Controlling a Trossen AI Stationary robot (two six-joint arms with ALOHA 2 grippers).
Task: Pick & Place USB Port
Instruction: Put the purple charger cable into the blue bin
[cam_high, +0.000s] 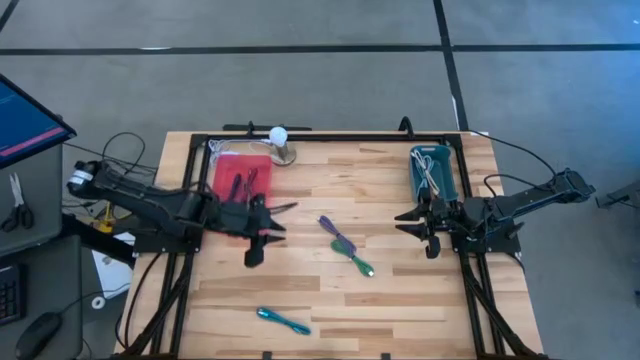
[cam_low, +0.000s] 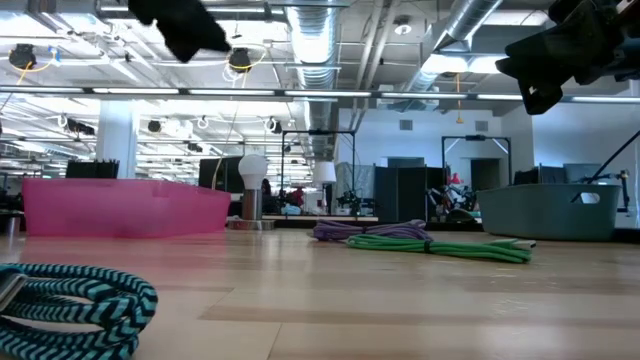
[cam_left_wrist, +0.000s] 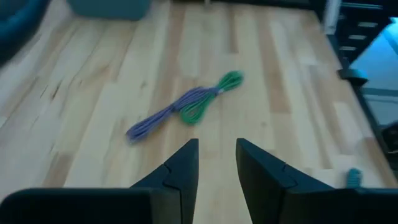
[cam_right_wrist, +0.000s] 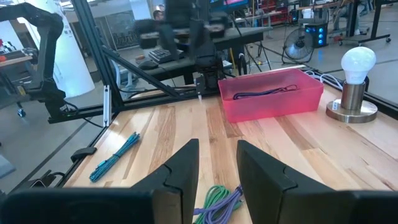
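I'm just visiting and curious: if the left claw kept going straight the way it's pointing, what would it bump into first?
Probably the purple and green cable bundle, which lies on the table right ahead of the left gripper. Depth is hard to judge; it might pass above.

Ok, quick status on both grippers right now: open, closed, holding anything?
Left gripper: open, fingers apart, empty, above the table by the pink bin.
Right gripper: open, empty, beside the teal bin.

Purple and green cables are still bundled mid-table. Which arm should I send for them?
Probably left. The left tool hangs well above the table, short of the purple cable and green cable, fingers slightly apart and aimed at them, empty. The right tool is also empty but sits farther off, by the teal bin.
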